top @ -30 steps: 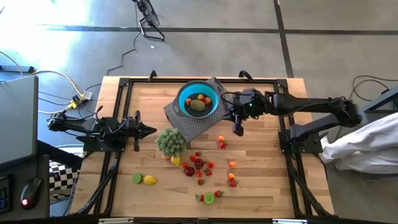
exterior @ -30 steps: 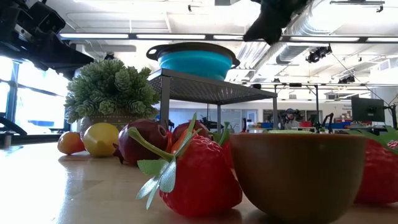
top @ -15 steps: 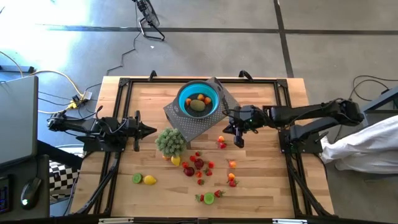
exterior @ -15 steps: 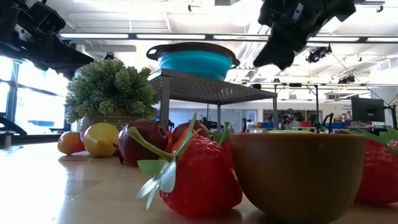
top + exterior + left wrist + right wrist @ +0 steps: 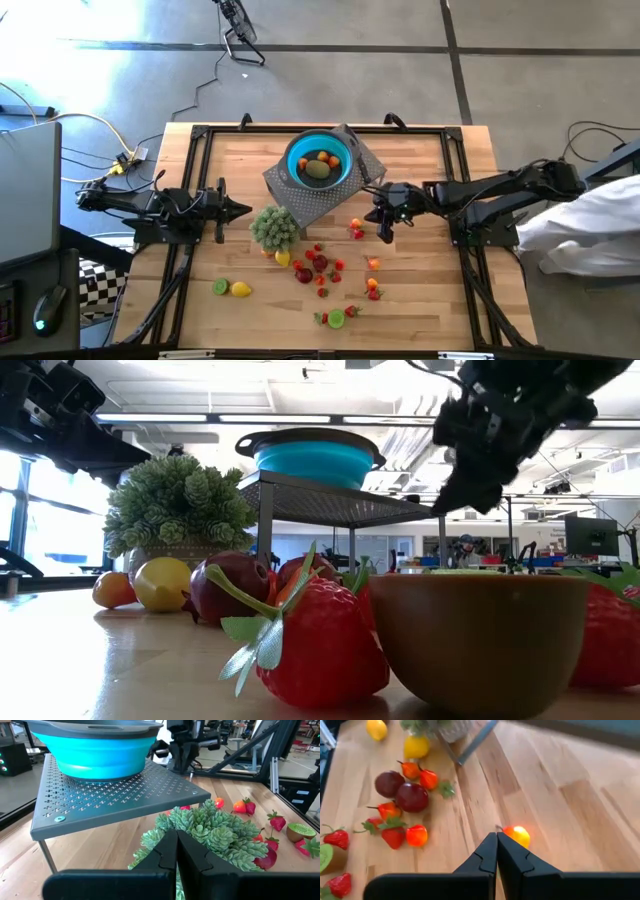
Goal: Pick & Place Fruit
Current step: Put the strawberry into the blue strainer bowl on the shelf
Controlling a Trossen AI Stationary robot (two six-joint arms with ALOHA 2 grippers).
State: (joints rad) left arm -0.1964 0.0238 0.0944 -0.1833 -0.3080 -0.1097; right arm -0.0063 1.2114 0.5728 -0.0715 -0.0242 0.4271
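the fruit (image 5: pixel 320 265) lies scattered on the wooden table (image 5: pixel 420 300) at 6 o'clock of the blue bowl (image 5: pixel 320 160), which already holds a few pieces. the right gripper (image 5: pixel 386 232), jaws closed and empty, hangs just at 3 o'clock of two small pieces (image 5: pixel 355 228); open before descending, then centre on one piece. the left gripper (image 5: pixel 240 209), closed, waits by the plant (image 5: pixel 274 228). beyond: a bright workshop.

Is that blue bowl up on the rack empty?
No. The blue bowl on the metal rack already holds a few fruit, green and orange pieces.
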